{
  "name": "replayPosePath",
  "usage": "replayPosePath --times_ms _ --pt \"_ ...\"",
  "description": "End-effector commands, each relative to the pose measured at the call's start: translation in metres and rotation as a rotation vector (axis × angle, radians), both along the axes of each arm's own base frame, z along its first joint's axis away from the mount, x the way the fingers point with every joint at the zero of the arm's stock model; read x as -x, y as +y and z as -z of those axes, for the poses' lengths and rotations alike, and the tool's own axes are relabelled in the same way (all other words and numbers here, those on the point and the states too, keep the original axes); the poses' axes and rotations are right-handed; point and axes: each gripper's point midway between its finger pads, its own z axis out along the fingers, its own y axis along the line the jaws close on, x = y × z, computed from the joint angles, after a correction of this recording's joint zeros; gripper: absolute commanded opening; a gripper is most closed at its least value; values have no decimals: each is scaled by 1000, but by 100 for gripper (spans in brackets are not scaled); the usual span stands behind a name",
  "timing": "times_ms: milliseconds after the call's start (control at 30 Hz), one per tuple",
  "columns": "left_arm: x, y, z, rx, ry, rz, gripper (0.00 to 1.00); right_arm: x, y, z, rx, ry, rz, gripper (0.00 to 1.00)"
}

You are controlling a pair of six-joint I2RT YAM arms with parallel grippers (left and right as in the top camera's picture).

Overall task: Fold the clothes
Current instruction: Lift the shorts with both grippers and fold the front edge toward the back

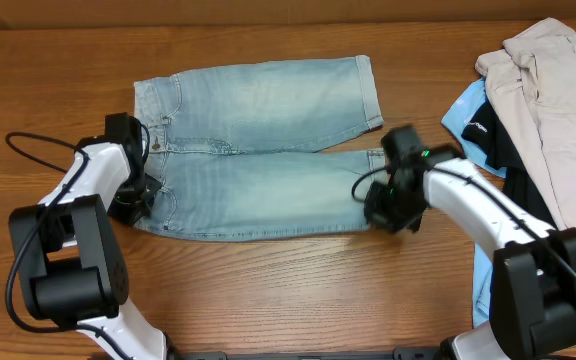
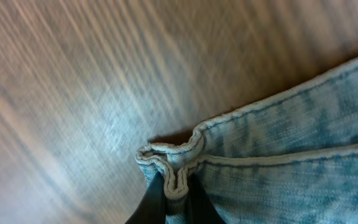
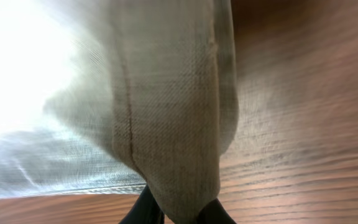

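We look down on a brown wood-grain table where a pair of faded light-blue denim shorts lies spread flat near the middle, waistband to our left and both knee-length legs pointing right. The left gripper sits at the near corner of the waistband; in its wrist view the two dark fingers are pressed together on a small bunched fold of the stitched denim edge. The right gripper is at the hem of the near leg, and its fingers are closed on a fold of cloth that rises in front of the camera (the weave shows pale and washed out by glare). At the table's right edge, well apart from the shorts, a pile holds beige trousers on top of a sky-blue shirt and a black shirt.
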Motion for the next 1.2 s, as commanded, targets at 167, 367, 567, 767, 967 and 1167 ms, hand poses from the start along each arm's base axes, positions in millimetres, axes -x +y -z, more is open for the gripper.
replayPosePath --times_ms 167,367,567,767,967,1167 --pt "-16 2 -26 48 64 99 4 -53 -19 -65 19 -165 -23 4" --pt "-43 7 -73 36 3 134 4 -65 -23 -104 11 -226 -24 4" --pt "-64 9 -132 21 -79 209 4 -63 -23 -137 2 -284 -25 4" --pt "-70 4 -194 14 -201 288 4 -50 -25 -167 -10 -353 -19 4" --pt "-52 1 -242 -22 -308 307 4 -30 -33 -194 3 -417 -8 4" --pt "-27 -2 -268 -44 -342 314 4 -8 -41 -210 21 -441 -1 4"
